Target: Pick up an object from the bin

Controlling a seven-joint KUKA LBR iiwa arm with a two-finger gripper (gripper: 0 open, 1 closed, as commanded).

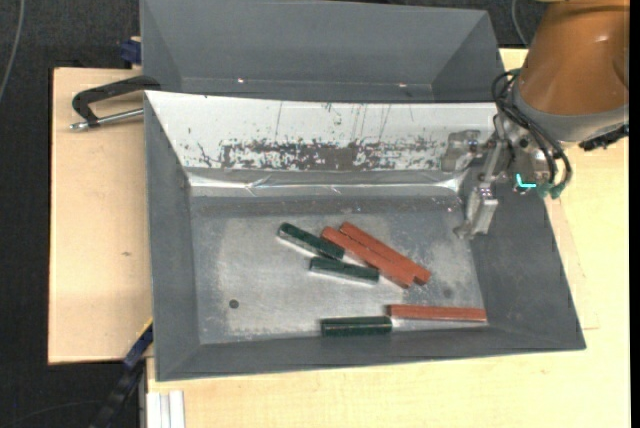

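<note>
My gripper hangs over the bin's right side, near the right wall, with nothing seen between its fingers. Below and left of it a long red bar lies slanted on the floor, with a second red bar tight against it. A dark green bar and another dark green bar lie at that cluster's left. Along the front wall a red bar and a dark green bar lie end to end.
The bin's sloped right wall stands close beside the gripper. A small dark speck sits on the floor at the front left. The orange-covered arm comes in from the upper right.
</note>
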